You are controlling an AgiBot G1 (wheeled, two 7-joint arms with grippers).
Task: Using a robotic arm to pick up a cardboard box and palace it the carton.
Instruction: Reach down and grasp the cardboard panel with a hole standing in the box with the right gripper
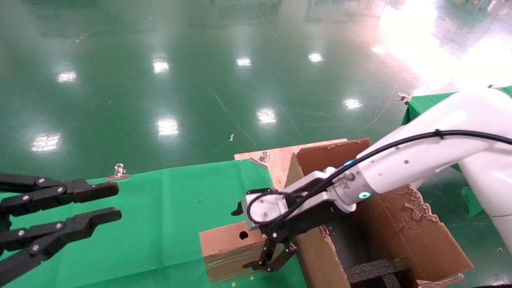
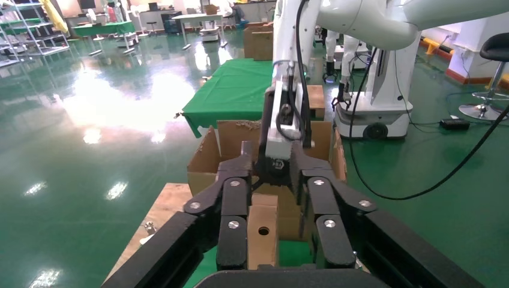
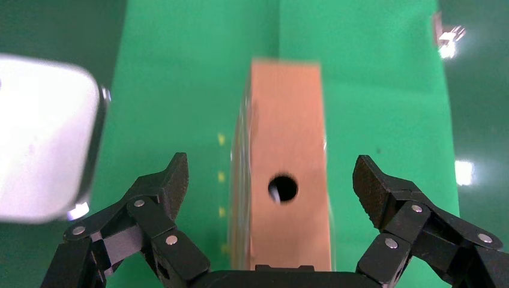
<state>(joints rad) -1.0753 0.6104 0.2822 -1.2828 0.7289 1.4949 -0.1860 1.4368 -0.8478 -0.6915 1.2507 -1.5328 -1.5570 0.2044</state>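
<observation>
Right gripper [image 3: 273, 180] hangs spread astride the cardboard box [image 3: 287, 180], beside the carton [image 1: 400, 224]; closing off-centre could tip the box.

My cardboard box [image 3: 287, 174] was plain brown, on green cloth [image 1: 160, 224]. Carton [image 1: 404, 224] brown, black foam [image 1: 372, 270] inside; my arm [image 1: 420, 160] white.

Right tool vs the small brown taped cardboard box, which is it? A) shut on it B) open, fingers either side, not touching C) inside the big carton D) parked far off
B: the right tool is open, black fingers flanking the small brown taped cardboard box with gaps.
</observation>
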